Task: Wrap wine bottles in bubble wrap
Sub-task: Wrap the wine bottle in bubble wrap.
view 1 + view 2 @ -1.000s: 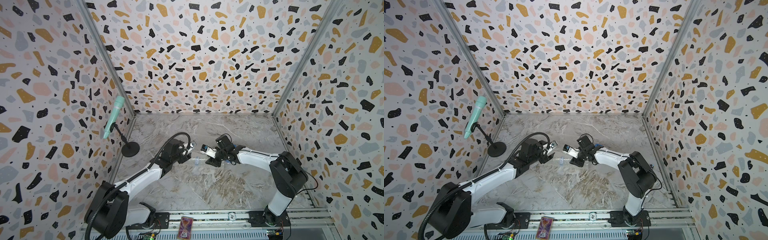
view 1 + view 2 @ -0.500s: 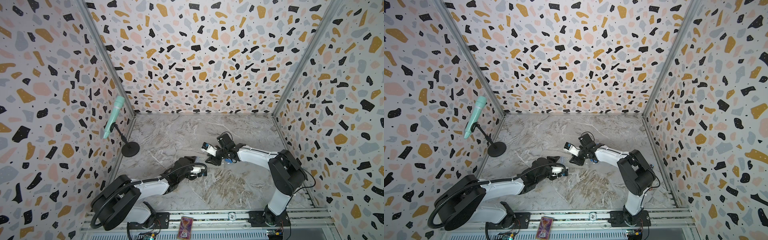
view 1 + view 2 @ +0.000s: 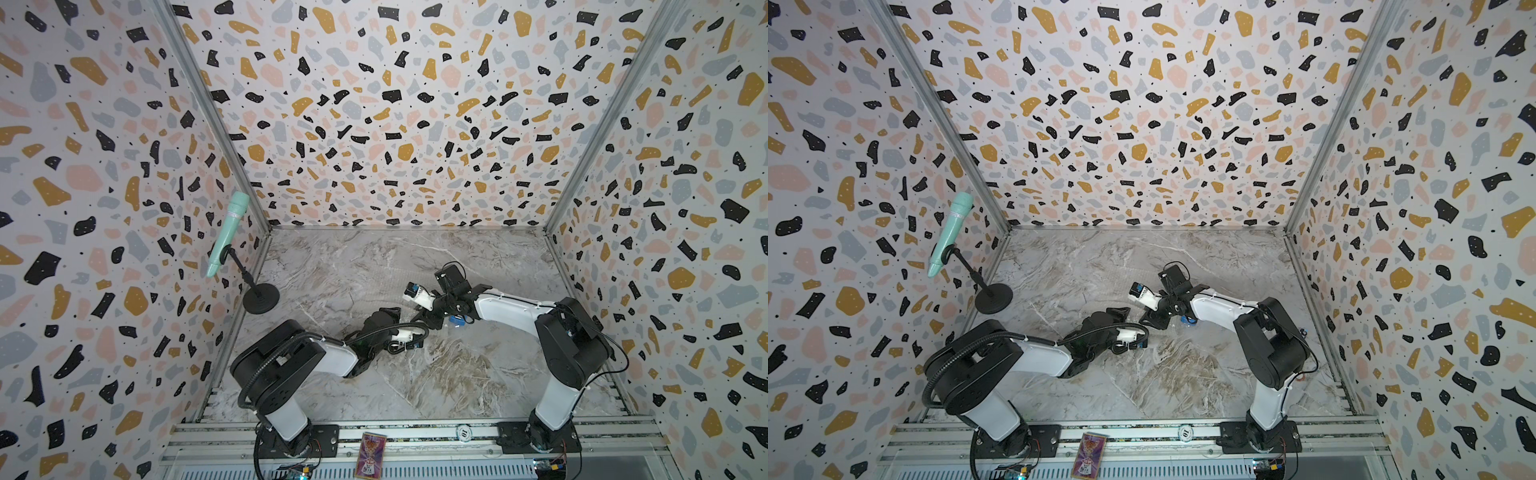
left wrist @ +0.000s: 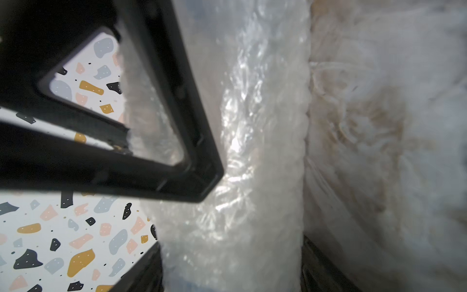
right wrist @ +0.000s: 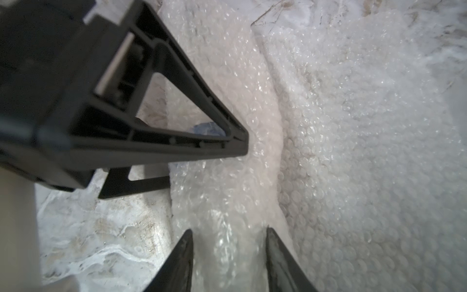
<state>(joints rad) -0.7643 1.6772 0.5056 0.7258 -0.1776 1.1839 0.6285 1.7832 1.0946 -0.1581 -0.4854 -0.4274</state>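
Near the middle of the table (image 3: 457, 374), the bubble wrap (image 5: 227, 177) lies part-rolled, the wine bottle presumably inside. Right end effector (image 5: 228, 242), half closed, pinches the roll; left end effector (image 4: 232, 273) straddles it wide, grip unclear. Rolling is in hand; next, turn the tube over the flat sheet.

Left arm (image 3: 338, 359), right arm (image 3: 509, 309) low, jaws close.

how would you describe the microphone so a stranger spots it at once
Look to the speckled wall on the robot's left, toward the back of the marble table. A black round-footed stand there holds the microphone, tilted upward. It is the only mint-green thing in view.
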